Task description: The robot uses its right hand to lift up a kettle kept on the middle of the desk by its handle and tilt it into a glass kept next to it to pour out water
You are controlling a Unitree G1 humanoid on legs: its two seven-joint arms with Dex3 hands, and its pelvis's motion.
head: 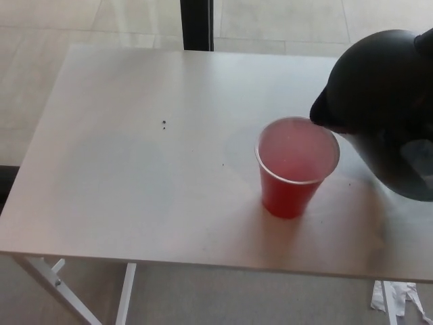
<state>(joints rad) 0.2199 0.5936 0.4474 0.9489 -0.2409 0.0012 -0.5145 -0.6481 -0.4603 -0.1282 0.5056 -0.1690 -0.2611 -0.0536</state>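
A black kettle [382, 108] hangs tilted at the right of the head view, its base off the desk. Its spout [321, 115] points left and down, just above the right rim of the red plastic cup [292, 172]. The cup stands upright on the white desk [135, 169], right of centre, and its inside looks pale pink. The kettle's water window [419, 159] shows at the right edge. The kettle's handle is cut off by the picture's right edge. Neither of my hands shows.
Two small dark specks [164, 124] lie on the desk left of the cup. A black post [196, 24] stands beyond the desk's far edge. White desk legs [61, 291] and crumpled paper [396, 298] are on the floor below.
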